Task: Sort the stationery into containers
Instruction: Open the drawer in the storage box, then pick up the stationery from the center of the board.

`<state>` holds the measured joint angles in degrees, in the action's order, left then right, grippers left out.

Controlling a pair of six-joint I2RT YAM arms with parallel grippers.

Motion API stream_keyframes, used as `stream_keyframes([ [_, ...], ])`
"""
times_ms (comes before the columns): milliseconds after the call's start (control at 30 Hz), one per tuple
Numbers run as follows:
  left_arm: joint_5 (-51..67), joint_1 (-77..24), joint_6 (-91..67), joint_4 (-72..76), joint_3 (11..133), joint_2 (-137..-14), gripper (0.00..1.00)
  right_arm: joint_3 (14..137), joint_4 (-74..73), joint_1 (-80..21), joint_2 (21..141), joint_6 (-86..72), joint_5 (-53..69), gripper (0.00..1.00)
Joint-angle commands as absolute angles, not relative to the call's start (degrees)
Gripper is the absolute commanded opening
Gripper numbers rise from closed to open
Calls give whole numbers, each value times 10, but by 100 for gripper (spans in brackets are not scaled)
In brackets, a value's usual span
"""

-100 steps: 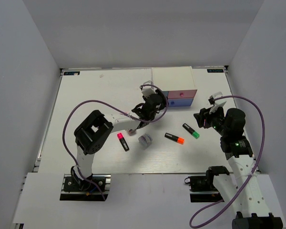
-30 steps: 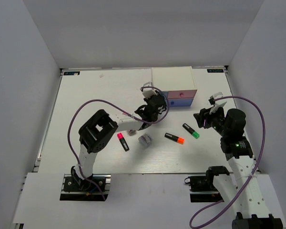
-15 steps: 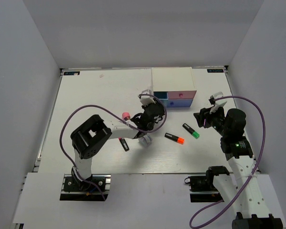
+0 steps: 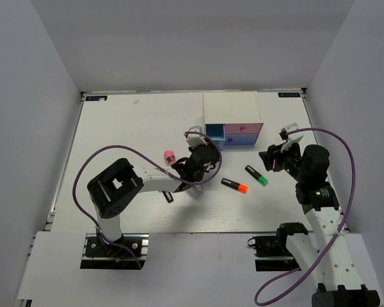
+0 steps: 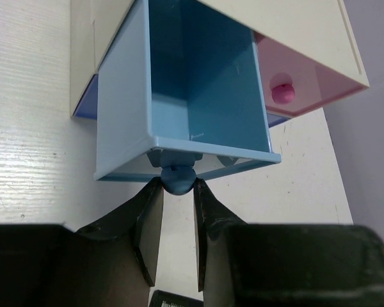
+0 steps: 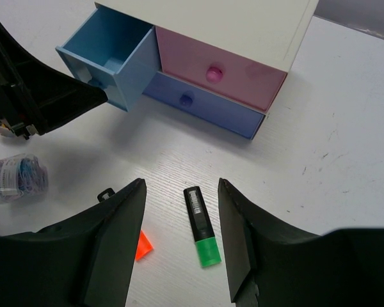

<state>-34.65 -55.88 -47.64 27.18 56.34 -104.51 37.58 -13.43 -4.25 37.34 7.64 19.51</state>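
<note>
- Left wrist: left claw (image 5: 177,192) pinched narrow on blue knob (image 5: 178,179) of blue drawer (image 5: 121,109). The drawer stands drawn out of white organiser (image 5: 288,25), toward the claw.
- Pink drawer (image 5: 310,73) is shut, ahead-right of left claw.
- Right wrist: right claw (image 6: 182,192) half open, holding nothing, over bench (image 6: 345,160).
- Green marker (image 6: 201,227) lies on bench between right claw's fingers, apart from both.
- Orange marker (image 6: 143,245) shows on either side of its left finger.
- Clear clip box (image 6: 16,179) sits well left of right claw; lavender drawer (image 6: 205,109) is ahead of it, shut.
- Top external: pink-capped cylinder (image 4: 168,155) is on bench, left of left claw, beside the arm.
- Pink marker (image 4: 168,196) lies behind left claw, mostly hidden under the arm.
</note>
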Motion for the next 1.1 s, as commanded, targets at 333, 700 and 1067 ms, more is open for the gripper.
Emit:
stream_keyframes([
  [333, -323, -577, -466, 207, 545, -933, 89, 368, -133, -42, 365, 121, 289, 89],
  [700, -268, -589, -433, 0, 469, -638, 97, 360, -231, -45, 342, 263, 561, 87],
  [1067, -283, -576, -197, -185, 434, -363, 100, 454, -256, -190, 494, 278, 448, 68],
])
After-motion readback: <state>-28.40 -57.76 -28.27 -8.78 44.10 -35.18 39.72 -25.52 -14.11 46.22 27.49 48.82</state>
